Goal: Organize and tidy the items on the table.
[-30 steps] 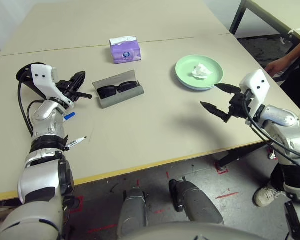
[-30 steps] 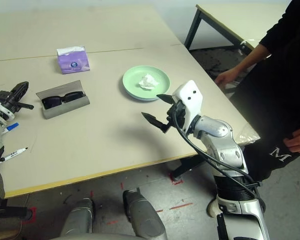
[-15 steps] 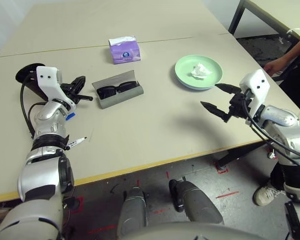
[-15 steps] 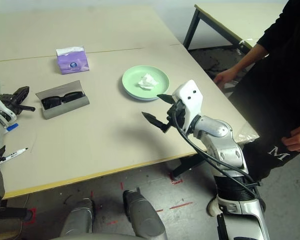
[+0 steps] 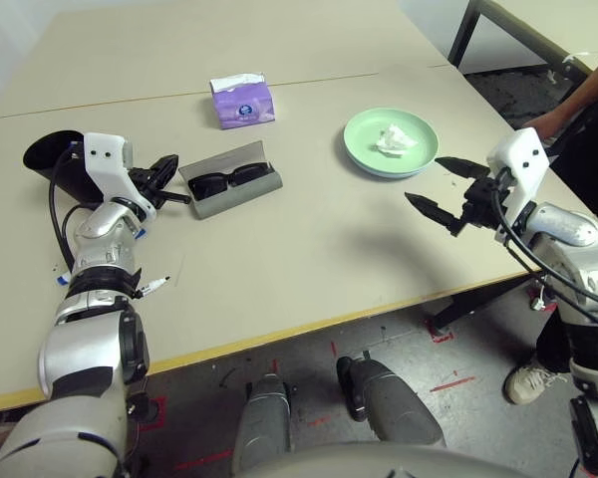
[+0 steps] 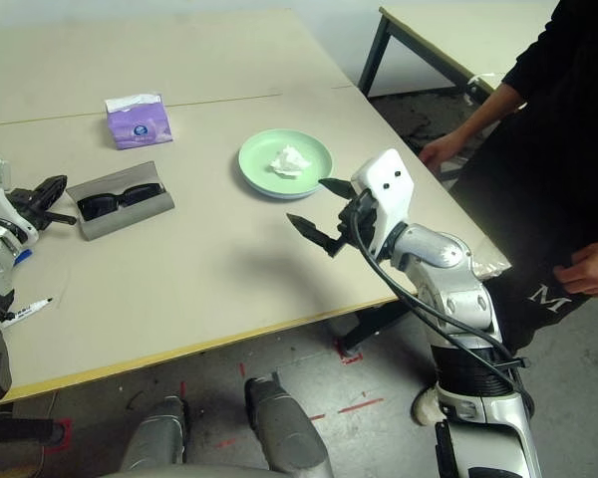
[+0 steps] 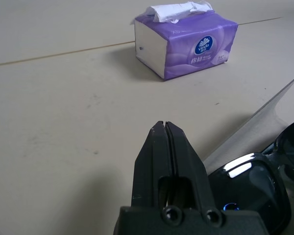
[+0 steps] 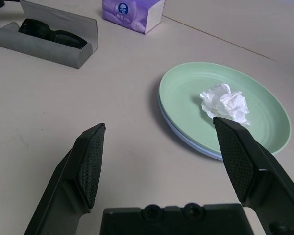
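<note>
1. Your left hand [image 5: 169,165] was fully closed on nothing, its two fingers pressed flat together. It sat just beside the near end of the grey glasses case [image 5: 235,189]. The case lay open on the counter [image 5: 309,259] with the black sunglasses [image 5: 225,180] resting inside, its lid standing up behind them.

2. The step in hand looked to be closing that case. You would have done well to use the closed fingertips as a pusher: get behind the raised lid and tip it forward over the sunglasses, slowly, so the case did not skid away.

3. From the left wrist view the fingers pointed past the end of the sunglasses rather than at the lid, so the aim probably needed correcting before any push. How near the tips were to the case was hard to judge there.

4. Your right hand [image 5: 443,187] was spread wide and empty, hovering above the counter near the stacked plates [image 5: 364,151]. The green plate sat on the blue one, with the crumpled tissue [image 5: 394,140] lying in it. You could have left that hand still until the case was done.

5. The rest was well apart: the purple tissue box [image 5: 241,101] stood behind the case, the black cup [image 5: 55,159] was behind your left wrist, and a marker [image 5: 151,287] lay beside your left forearm.
</note>
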Robot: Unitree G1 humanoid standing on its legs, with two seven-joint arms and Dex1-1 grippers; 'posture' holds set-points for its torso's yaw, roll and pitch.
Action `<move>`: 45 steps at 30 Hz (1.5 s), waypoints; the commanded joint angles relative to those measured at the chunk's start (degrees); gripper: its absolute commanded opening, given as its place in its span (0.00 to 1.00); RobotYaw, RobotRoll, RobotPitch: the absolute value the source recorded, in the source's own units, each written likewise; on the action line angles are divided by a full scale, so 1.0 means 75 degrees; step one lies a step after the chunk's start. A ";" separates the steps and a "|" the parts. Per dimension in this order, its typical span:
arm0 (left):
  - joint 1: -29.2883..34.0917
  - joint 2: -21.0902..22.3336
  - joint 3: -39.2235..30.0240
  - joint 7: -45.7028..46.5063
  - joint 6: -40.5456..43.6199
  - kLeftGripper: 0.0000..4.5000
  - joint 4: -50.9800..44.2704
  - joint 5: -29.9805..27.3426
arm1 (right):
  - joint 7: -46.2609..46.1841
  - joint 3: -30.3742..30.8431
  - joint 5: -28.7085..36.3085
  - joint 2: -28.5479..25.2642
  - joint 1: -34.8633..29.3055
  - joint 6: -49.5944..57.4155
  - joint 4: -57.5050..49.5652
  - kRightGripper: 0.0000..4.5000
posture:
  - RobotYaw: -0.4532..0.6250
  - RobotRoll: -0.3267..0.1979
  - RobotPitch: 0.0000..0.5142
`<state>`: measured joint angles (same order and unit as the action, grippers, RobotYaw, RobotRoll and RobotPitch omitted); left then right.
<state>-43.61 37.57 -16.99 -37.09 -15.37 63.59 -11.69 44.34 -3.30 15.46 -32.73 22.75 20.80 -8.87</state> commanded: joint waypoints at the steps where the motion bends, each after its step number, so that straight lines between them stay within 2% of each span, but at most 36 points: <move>1: 0.0152 0.0239 0.0013 -0.0208 0.0026 0.01 -0.0056 0.0050 | -0.0016 -0.0092 0.0093 -0.0107 0.0077 0.0017 -0.0068 1.00 | 0.21 0.62 0.29; 12: 0.0544 0.0686 -0.0034 -0.0513 0.0090 0.01 -0.0274 0.0005 | -0.0003 -0.0141 0.0136 -0.0142 0.0187 -0.0015 0.0005 1.00 | 0.21 0.62 0.29; 36: 0.0081 0.0098 0.0287 -0.0080 -0.0001 0.01 0.0090 0.0336 | -0.0050 -0.0188 0.0260 -0.0301 0.0123 0.0142 -0.0185 1.00 | 0.20 0.62 0.31; 45: 0.0111 0.0093 0.0478 -0.0246 -0.0117 0.01 0.0143 0.0534 | -0.0153 -0.0229 0.0347 -0.0337 0.0128 0.0241 -0.0322 1.00 | 0.19 0.62 0.32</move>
<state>-43.03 38.29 -14.50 -37.99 -15.72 63.71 -8.92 43.69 -3.95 17.43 -34.57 24.00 21.93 -10.54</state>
